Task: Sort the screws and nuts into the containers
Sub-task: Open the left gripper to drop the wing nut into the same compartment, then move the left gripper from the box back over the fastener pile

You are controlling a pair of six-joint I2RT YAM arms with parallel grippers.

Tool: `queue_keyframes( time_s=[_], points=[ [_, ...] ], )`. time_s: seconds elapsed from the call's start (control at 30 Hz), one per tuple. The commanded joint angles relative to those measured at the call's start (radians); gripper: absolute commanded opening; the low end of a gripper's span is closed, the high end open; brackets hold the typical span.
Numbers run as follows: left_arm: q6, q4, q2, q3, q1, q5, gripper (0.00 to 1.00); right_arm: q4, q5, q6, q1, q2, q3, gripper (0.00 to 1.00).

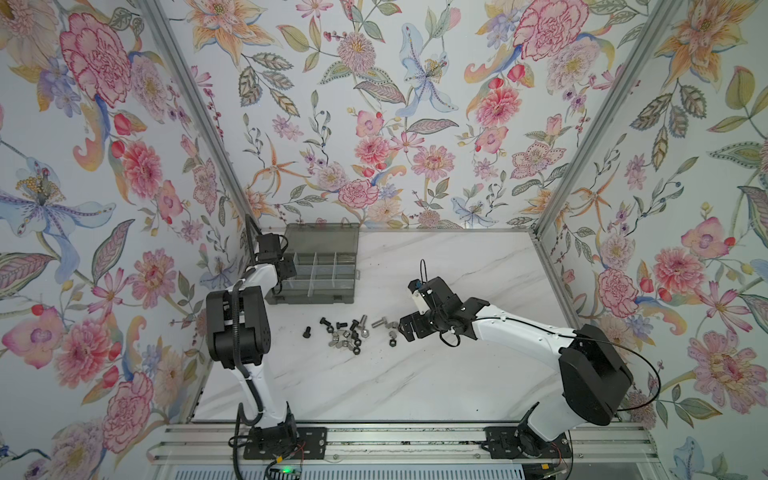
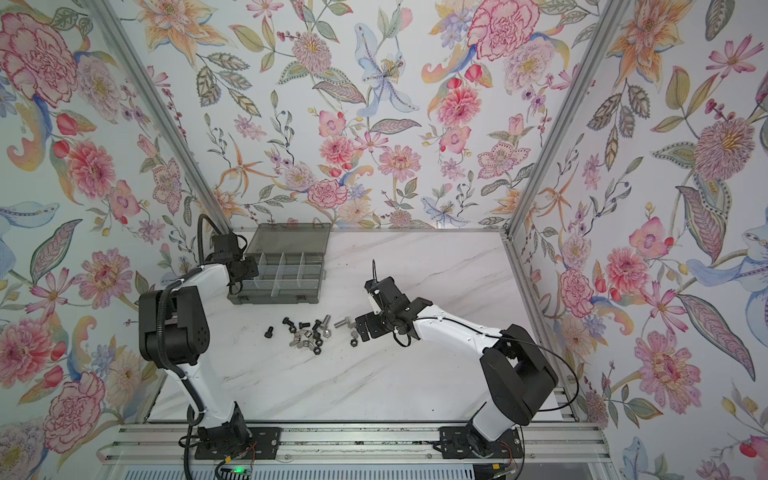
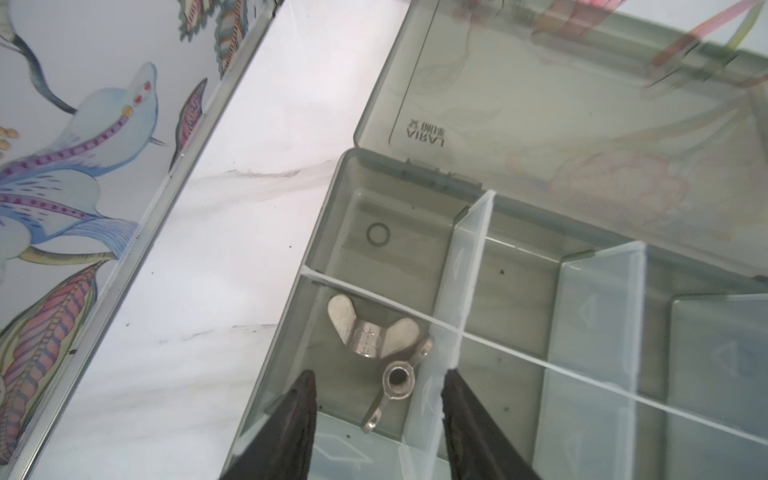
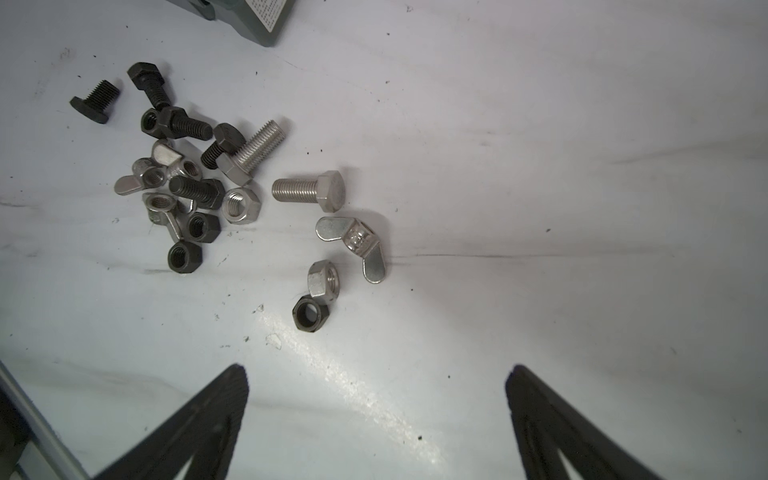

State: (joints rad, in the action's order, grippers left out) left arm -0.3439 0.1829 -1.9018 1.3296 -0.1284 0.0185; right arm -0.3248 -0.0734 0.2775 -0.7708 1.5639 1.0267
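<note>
Floral wallpaper point(image 1: 374, 124) on all sides, and below it a white marbled tabletop point(image 1: 415, 374). At the back left, a smoky-grey organiser box point(image 1: 309, 297), its lid point(image 1: 320, 239) swung open toward the rear wall, thin dividers cutting the tray into cells. Above the box's left end, the left gripper point(image 3: 376, 376): jaws parted, released, gripping nothing. Beneath those fingertips, in a left-end cell point(image 3: 345, 382) one row out from the hinge side, two silver wing nuts point(image 3: 370, 328), touching, one lying partly over the other. In front of the box, near mid-table, the unsorted heap: black screws point(image 4: 187, 124) and a long silver one, tangled with black and silver nuts point(image 4: 253, 208) and more wing-shaped pieces. Slightly apart from the heap, on the right arm's side, a silver hex bolt point(image 4: 309, 191), a loose wing nut point(image 4: 353, 245) just beside it, then a silver hex nut point(image 4: 324, 280) leaning against a black hex nut point(image 4: 299, 322). Close to these four, the right gripper point(image 4: 378, 368), low over bare marble, jaws spread wide, holding nothing, touching none of the hardware.
</note>
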Motion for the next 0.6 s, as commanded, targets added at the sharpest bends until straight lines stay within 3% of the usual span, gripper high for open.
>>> queue_keyframes(
  time_s=[0.0,0.17,0.4,0.57],
  points=[
    [-0.005,0.04,0.127,-0.028,0.079,-0.004,0.57,-0.026,0.009,0.014,0.002,-0.048,-0.025,0.99],
    [-0.022,0.043,0.253,-0.134,0.21,-0.022,0.61,-0.026,0.019,0.03,0.001,-0.095,-0.046,0.99],
    [-0.108,0.003,0.483,-0.392,0.362,-0.055,0.64,-0.026,0.03,0.042,0.002,-0.155,-0.095,0.99],
    [-0.148,0.015,0.6,-0.544,0.437,-0.071,0.66,-0.026,0.018,0.031,0.004,-0.179,-0.098,0.99]
  ],
)
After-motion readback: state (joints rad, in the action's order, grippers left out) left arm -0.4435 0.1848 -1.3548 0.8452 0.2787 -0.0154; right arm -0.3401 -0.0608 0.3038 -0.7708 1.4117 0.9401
